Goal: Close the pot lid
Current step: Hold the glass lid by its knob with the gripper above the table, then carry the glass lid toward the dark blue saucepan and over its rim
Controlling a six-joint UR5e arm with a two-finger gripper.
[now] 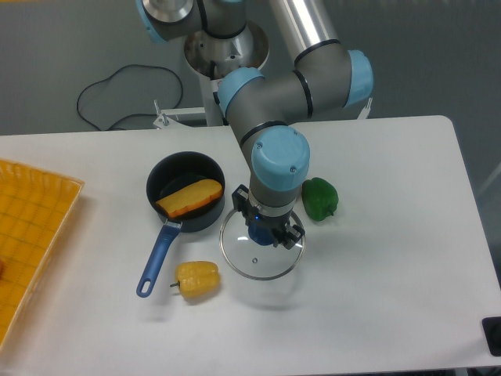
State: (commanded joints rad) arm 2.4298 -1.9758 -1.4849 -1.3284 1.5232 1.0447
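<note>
So far the lid looks grasped and lifted: fingers (266, 233) seemingly pinching the lid (261, 252) knob above the surface (376, 282), pot (185, 190) uncovered.

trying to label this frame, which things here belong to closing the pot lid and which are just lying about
Part of the job:
pot, open, with a yellow-orange food piece inside
lid, held above the table beside the pot
gripper, over the lid's knob

Just lying about:
green pepper
yellow pepper
yellow tray
black cable

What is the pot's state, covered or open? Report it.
Open. The pot shows food inside; the lid is held beside it above the table.
</note>
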